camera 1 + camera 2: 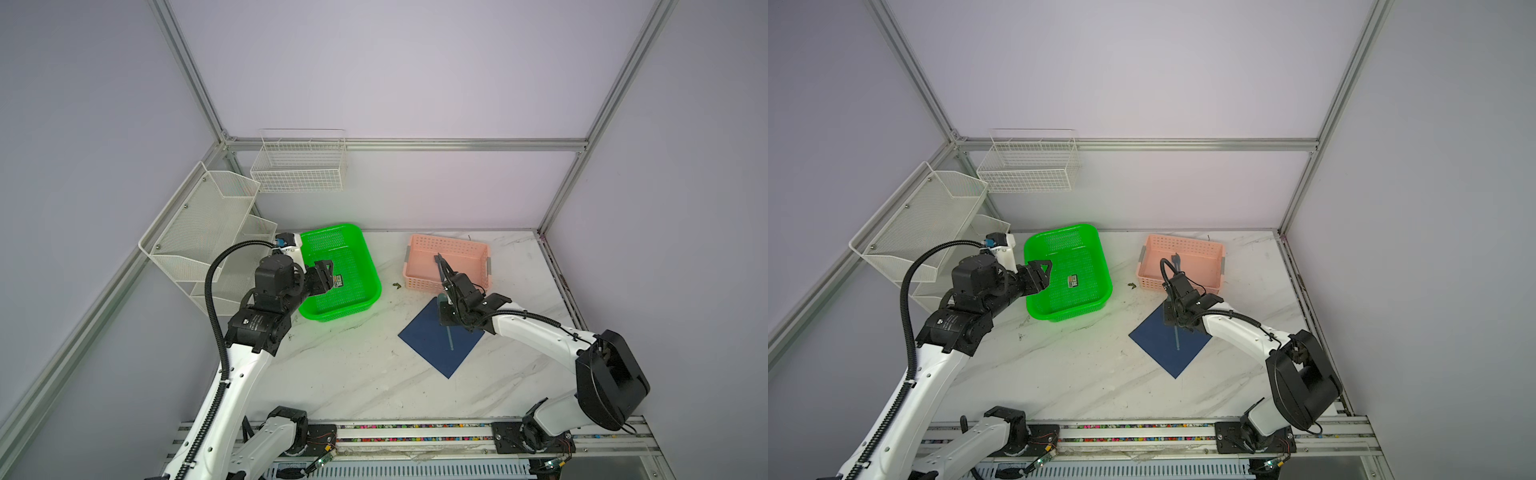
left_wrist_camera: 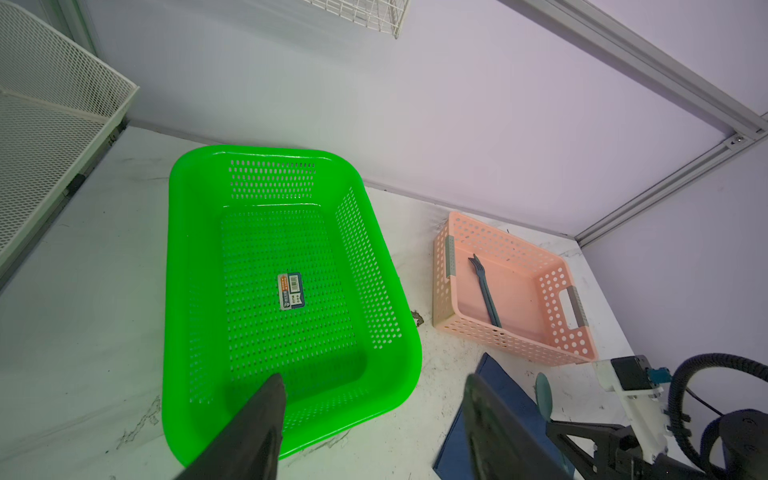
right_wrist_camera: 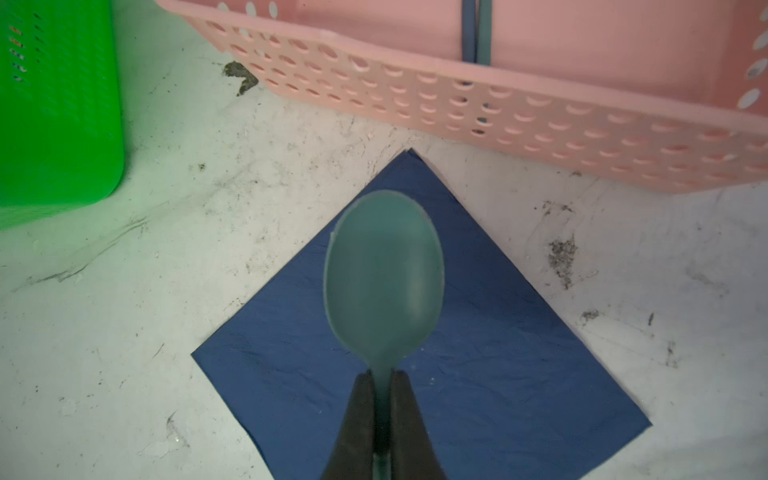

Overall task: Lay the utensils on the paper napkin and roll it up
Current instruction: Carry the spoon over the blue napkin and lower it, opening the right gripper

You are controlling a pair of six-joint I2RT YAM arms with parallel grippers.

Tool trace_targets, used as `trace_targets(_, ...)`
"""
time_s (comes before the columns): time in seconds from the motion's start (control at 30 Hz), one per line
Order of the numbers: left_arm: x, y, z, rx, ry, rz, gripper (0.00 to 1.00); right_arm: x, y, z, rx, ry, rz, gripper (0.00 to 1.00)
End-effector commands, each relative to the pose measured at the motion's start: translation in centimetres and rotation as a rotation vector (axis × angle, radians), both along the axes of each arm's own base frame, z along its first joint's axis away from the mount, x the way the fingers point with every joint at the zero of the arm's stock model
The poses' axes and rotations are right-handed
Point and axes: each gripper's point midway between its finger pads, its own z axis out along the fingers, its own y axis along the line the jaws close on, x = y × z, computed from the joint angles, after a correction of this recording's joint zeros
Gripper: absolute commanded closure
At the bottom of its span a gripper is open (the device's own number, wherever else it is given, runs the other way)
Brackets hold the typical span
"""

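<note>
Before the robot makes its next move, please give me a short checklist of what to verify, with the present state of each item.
1. Right pincer shut on the spoon at its neck: ok.
2. Spoon above the napkin: ok.
3. Spoon resting on the napkin: cannot tell.
4. Napkin lying flat and open: ok.
5. Fork on the napkin: not ok, it lies in the pink basket.
6. Left pincer open, away from the napkin, over the green basket: ok.
</note>
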Motion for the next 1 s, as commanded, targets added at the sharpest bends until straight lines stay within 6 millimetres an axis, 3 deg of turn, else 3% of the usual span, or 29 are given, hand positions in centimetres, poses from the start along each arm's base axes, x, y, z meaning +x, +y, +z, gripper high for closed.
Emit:
trace_targets(0.0, -0.4, -0.3, 0.3, -0.024, -0.035, -0.009, 0.33, 1.5, 0.7, -0.8, 0.036, -0.028, -0.043, 0.96)
trace_targets(0.23, -0.4, -0.2, 0.5, -0.014, -0.044, 0.0, 0.33, 1.9, 0.6, -3.8, -0.007, 0.001, -0.066, 0.97)
trace_targets(0.97, -0.2, -0.4, 0.4, -0.017, -0.043, -0.009, 0.33, 1.7, 0.3, -5.9, -0.053, 0.028, -0.061, 0.95)
